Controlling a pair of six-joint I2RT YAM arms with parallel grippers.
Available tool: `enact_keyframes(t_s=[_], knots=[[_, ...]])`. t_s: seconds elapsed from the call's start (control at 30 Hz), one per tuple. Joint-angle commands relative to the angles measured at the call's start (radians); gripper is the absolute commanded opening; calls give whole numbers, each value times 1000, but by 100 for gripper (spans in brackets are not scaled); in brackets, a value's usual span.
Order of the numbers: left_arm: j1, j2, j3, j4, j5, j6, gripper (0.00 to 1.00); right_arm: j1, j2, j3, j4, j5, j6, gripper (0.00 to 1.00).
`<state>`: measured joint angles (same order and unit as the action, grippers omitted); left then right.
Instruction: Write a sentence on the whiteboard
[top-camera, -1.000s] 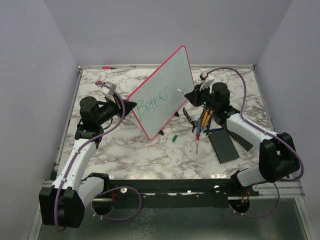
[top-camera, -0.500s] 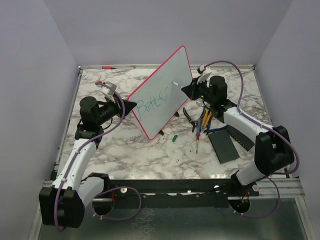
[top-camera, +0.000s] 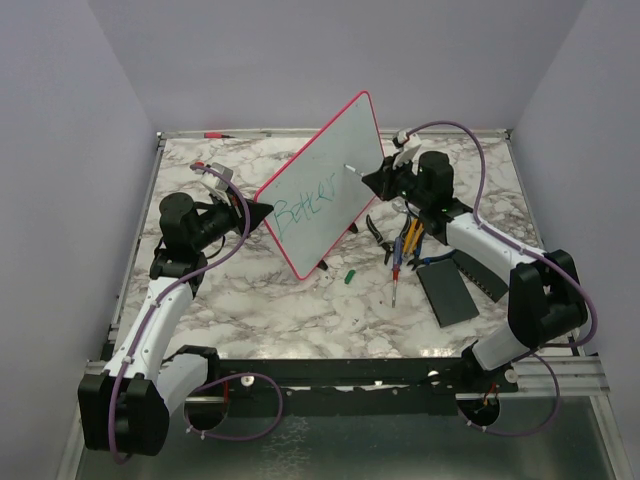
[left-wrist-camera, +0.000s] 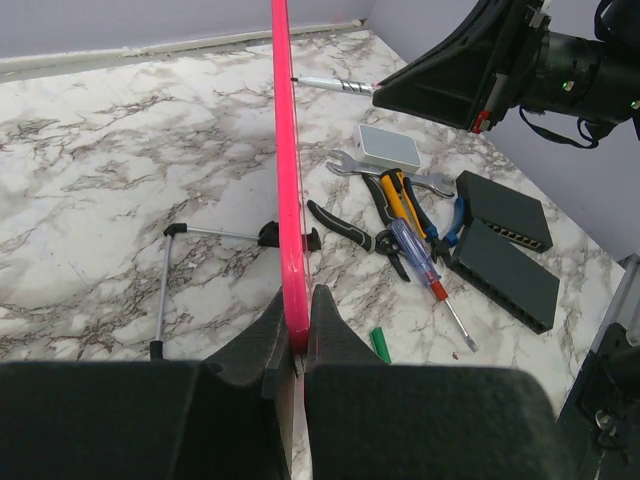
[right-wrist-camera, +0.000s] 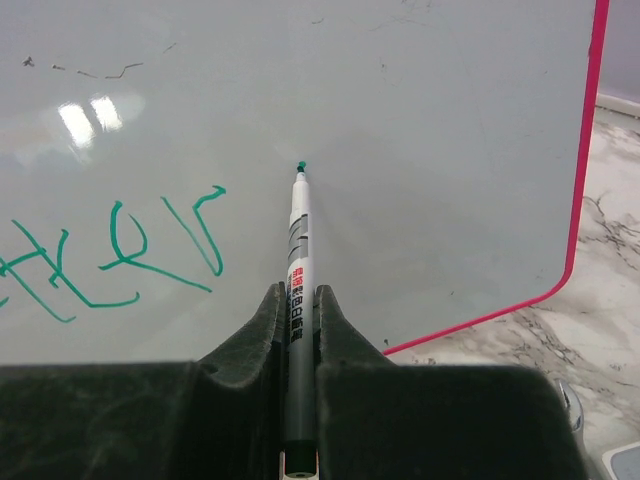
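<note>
The whiteboard (top-camera: 325, 180) stands tilted on its edge in the middle of the table, white with a red-pink rim, with green letters (top-camera: 305, 202) across its lower left half. My left gripper (top-camera: 266, 213) is shut on the board's rim (left-wrist-camera: 291, 250) at its left corner. My right gripper (top-camera: 372, 180) is shut on a slim grey-white marker (right-wrist-camera: 296, 280). The marker's green tip (right-wrist-camera: 299, 166) sits at the white face, to the right of the green writing (right-wrist-camera: 120, 250); whether it touches I cannot tell.
Right of the board lie pliers (top-camera: 378, 230), screwdrivers (top-camera: 400, 262), a wrench (left-wrist-camera: 345, 163), a white box (left-wrist-camera: 390, 146), two black rectangular boxes (top-camera: 447, 293) and a green marker cap (top-camera: 350, 276). A wire stand (left-wrist-camera: 165, 290) lies behind the board.
My right gripper has moved up and left with the marker, bringing its tip to the board's face. The left gripper and board have held still.
</note>
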<state>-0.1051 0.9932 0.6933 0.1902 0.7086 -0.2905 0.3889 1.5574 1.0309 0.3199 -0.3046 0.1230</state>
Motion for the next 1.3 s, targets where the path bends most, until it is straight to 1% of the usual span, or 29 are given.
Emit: enact_keyframes(t_s=[0.0,0.27,0.37,0.5,1.07,1.27], knots=[[-24,41,-43,-184,51,75,0,24,4,-28,-15,-39,-16,1],[-24,42,-43,-184,51,75,0,26,1,-68,-24,18,-12,1],[-25,42,-43,-184,51,75,0,25,1,-66,-23,63,-5,1],[-25,42,-43,-184,52,75,0,25,7,-44,-16,85,4,1],[-24,44,-41,-184,54,75,0,26,35,106,-15,63,-18,1],[-24,45,-42,-184,54,74,0,26,38,124,-11,67,-21,1]])
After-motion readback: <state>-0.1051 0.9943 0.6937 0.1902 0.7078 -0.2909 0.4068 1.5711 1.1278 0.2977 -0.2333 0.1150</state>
